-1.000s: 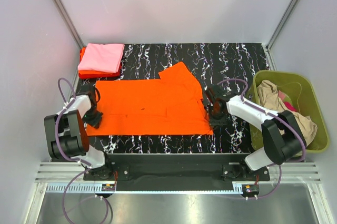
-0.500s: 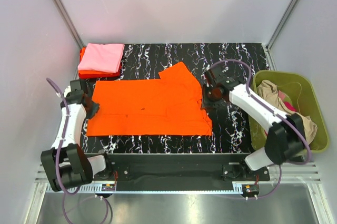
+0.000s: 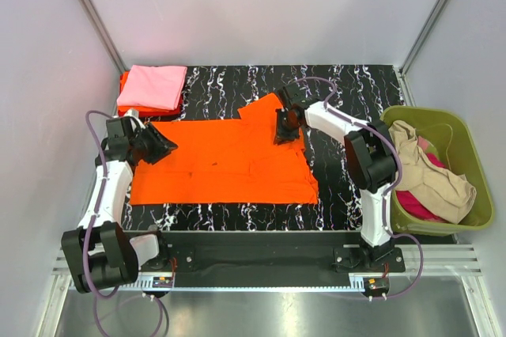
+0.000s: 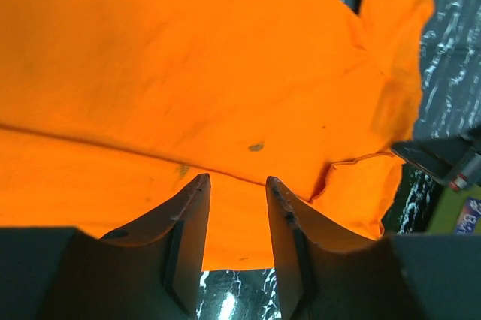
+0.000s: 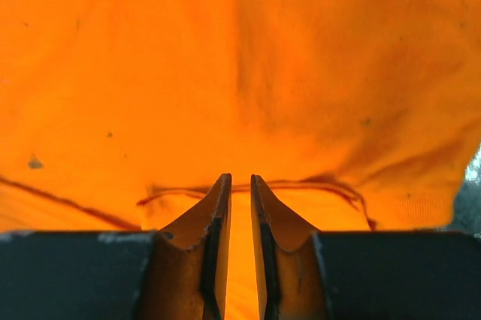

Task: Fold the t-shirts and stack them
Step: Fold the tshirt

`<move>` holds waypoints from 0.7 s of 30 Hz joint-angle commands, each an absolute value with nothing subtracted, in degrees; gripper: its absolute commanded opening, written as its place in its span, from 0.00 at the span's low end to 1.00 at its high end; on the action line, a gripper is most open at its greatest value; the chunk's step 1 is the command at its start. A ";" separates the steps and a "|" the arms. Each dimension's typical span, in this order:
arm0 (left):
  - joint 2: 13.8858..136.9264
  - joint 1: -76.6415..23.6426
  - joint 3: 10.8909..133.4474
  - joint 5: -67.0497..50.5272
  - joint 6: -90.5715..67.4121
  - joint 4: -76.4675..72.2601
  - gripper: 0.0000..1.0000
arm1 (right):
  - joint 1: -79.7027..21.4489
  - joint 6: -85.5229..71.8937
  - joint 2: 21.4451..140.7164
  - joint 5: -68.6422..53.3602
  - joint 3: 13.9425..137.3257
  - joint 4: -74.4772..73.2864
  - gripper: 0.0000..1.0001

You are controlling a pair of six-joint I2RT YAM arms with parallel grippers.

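— left hand [image 3: 158, 147] sits at the left end of the orange t-shirt [image 3: 229, 159], fingers parted with nothing between them in its wrist view. why there?
— i judge it is lining up on that edge for a fold. the shirt lies partly folded across the middle of the tabletop [image 3: 340, 84], so both ends need taking.
— and the right hand [image 3: 285, 126]?
— over the sleeve at the shirt's upper right, fingers drawn to a slit. whether cloth is pinched, i cannot tell.
— where should the shirt go once folded?
— probably upper left, onto the pink t-shirt [image 3: 152, 86] that lies folded on a red-orange one [image 3: 123, 82]. more wait in the green basket [image 3: 419, 112] at the right: a beige shirt [image 3: 439, 175] over a magenta one [image 3: 415, 202].
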State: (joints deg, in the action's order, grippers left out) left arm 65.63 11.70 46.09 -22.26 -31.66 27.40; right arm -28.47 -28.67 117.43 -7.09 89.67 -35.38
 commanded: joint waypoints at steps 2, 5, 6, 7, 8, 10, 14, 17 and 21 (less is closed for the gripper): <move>64.60 11.86 47.81 -27.07 -29.71 22.85 0.41 | -28.65 -27.61 118.48 -3.88 88.18 -34.01 0.23; 63.64 11.78 48.34 -28.04 -29.00 20.93 0.44 | -27.95 -24.62 117.51 -0.35 84.38 -34.01 0.23; 63.55 11.78 48.43 -27.78 -29.44 20.22 0.44 | -27.60 -24.09 116.99 -0.35 83.50 -34.01 0.23; 63.37 11.78 48.43 -27.69 -30.05 18.65 0.45 | -27.51 -23.82 116.81 2.43 82.02 -33.75 0.23; 63.63 11.78 48.78 -27.77 -30.58 18.20 0.45 | -27.25 -23.47 116.81 3.33 81.31 -33.66 0.22; 64.60 11.78 50.53 -27.51 -31.81 17.93 0.45 | -26.98 -22.42 117.16 2.82 79.38 -33.66 0.22; 66.53 11.86 54.05 -24.09 -30.16 19.60 0.46 | -26.81 -20.66 115.23 6.41 75.59 -33.75 0.22; 68.10 11.86 56.42 -19.61 -28.49 20.83 0.46 | -26.28 -19.17 113.56 9.66 73.39 -34.19 0.22; 73.03 12.65 60.81 -16.17 -28.65 23.02 0.46 | -25.23 -17.76 111.36 12.57 71.55 -34.98 0.22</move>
State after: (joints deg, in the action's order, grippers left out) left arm 69.95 11.90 56.99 -20.21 -29.87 23.05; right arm -26.89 -21.23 111.61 5.06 74.67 -30.09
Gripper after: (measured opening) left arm 0.461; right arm 0.224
